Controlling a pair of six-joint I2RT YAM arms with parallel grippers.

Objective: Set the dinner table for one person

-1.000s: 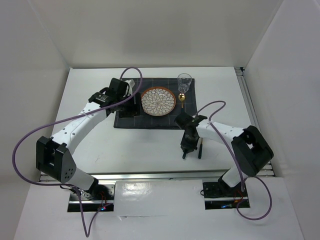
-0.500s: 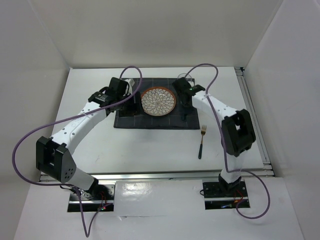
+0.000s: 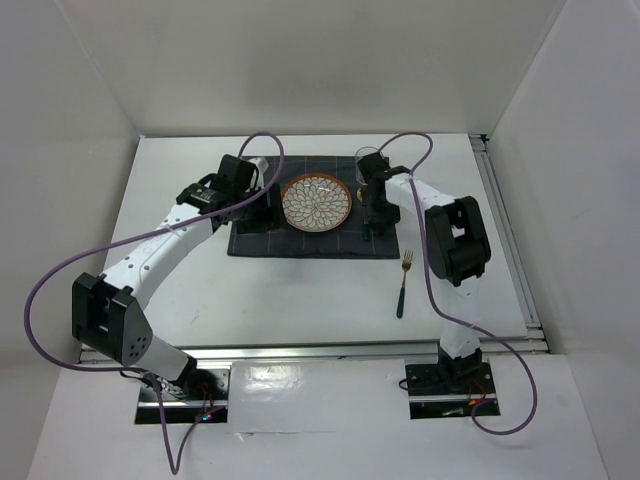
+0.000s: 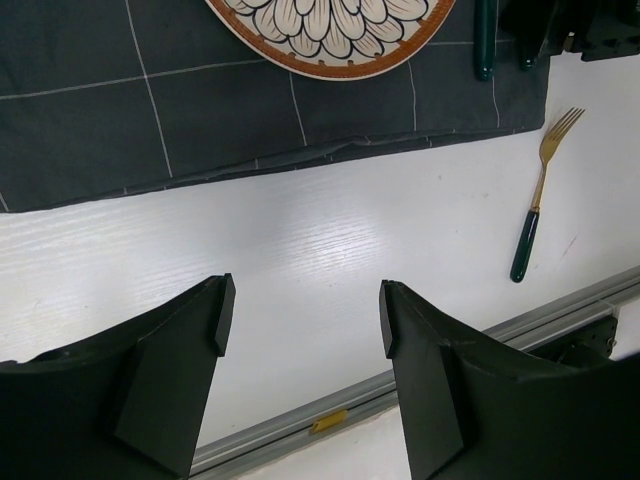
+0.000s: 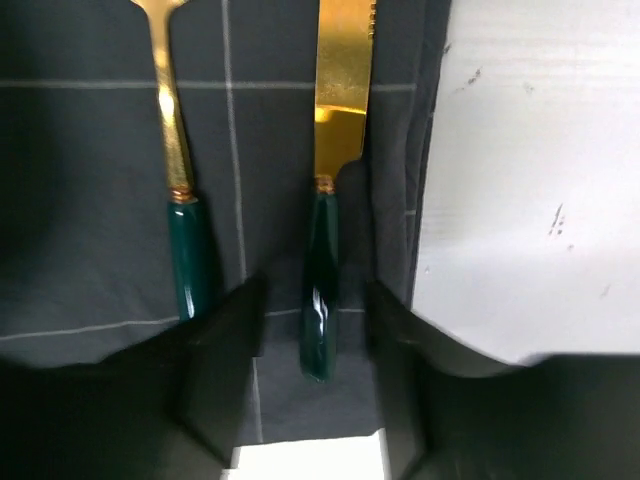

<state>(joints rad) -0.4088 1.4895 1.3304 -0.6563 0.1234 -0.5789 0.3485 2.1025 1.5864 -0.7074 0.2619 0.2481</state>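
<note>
Right wrist: right tool spread astride knife, on cloth; dinner table just beside.

White panel walls on three sides: back wall, left wall, right wall. Dinner table fills space between, silver rail on right edge. Light even, diffuse; soft glare on near ledge.

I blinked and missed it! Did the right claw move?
Yes. The right claw left the fork and went toward the far edge, stopping over the cloth beside the plate.
</note>
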